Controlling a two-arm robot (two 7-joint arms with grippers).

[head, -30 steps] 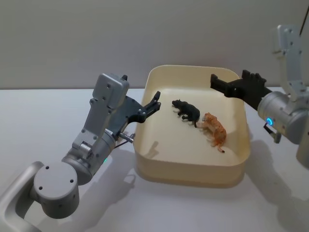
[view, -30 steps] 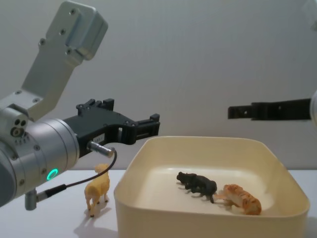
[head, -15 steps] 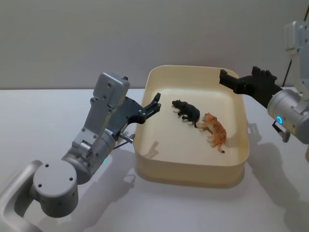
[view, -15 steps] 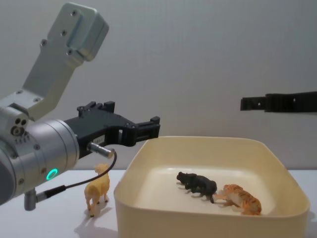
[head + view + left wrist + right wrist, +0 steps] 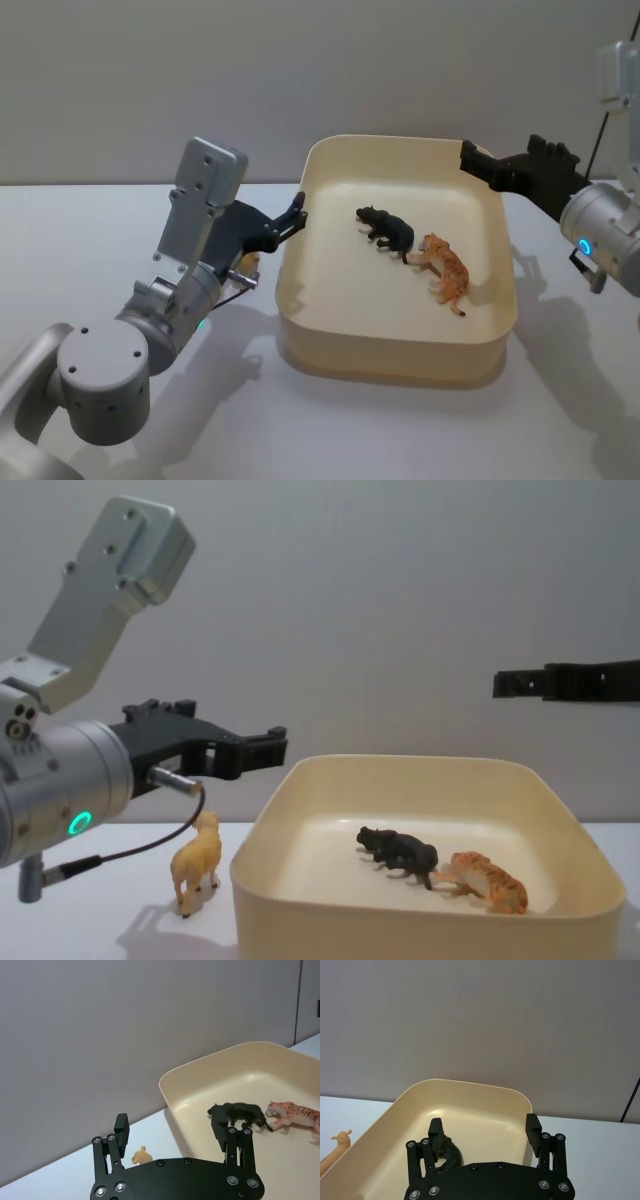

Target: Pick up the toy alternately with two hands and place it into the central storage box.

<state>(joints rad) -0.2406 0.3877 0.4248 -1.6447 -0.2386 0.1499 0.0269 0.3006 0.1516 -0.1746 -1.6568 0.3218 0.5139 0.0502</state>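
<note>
Grey wall at the back, white bench (image 5: 90, 225) up front, nothing fancy. A big cream-yellow plastic storage box (image 5: 400, 350) sits mid-bench. The left pincer (image 5: 288, 218), on the thick silver arm, hangs just left of the box's left wall with its fingers spread wide and nothing in them. The right pincer (image 5: 478, 166) hovers over the box's far right corner, also wide open and empty.

Two toys are lying in the box already: an orange striped tiger toy (image 5: 446, 270) and a small black animal toy (image 5: 386, 229). What matters imo is the little tan lamb toy (image 5: 197, 864). It's standing on the bench just left of the box, pretty much under the left pincer, turned mostly away with its head toward the back wall. So the left arm is way nearer, and I'd guess it mostly has to drop down.
</note>
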